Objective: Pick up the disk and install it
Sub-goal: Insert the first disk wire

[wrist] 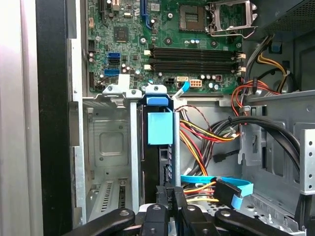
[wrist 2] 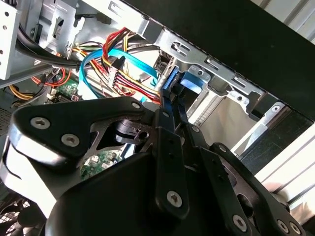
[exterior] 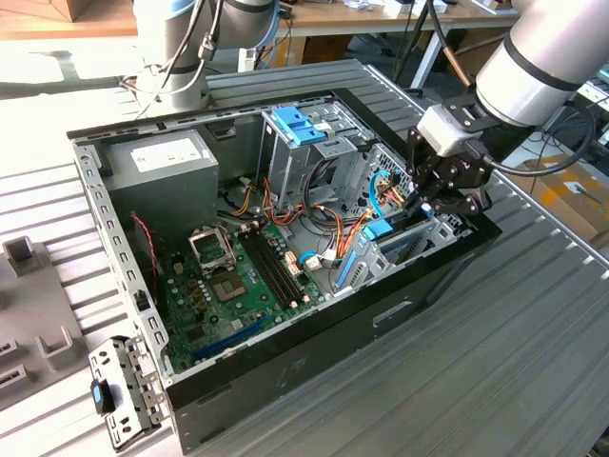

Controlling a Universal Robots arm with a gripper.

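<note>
Open case (exterior: 314, 371), motherboard (exterior: 238, 286), power supply (exterior: 162, 167).

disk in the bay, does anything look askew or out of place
Nothing stands out. The disk stands on edge in the metal bay, blue rails in line with the bay's walls, with the gripper at its near end. Loose cables hang beside it.

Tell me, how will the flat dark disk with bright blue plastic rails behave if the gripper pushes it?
The flat dark disk with bright blue plastic rails looks rigid, so it should probably not bend. It stands on edge inside the grey metal drive cage, so a push would likely slide it along rather than tip it. The gripper sits at its near edge.
</note>
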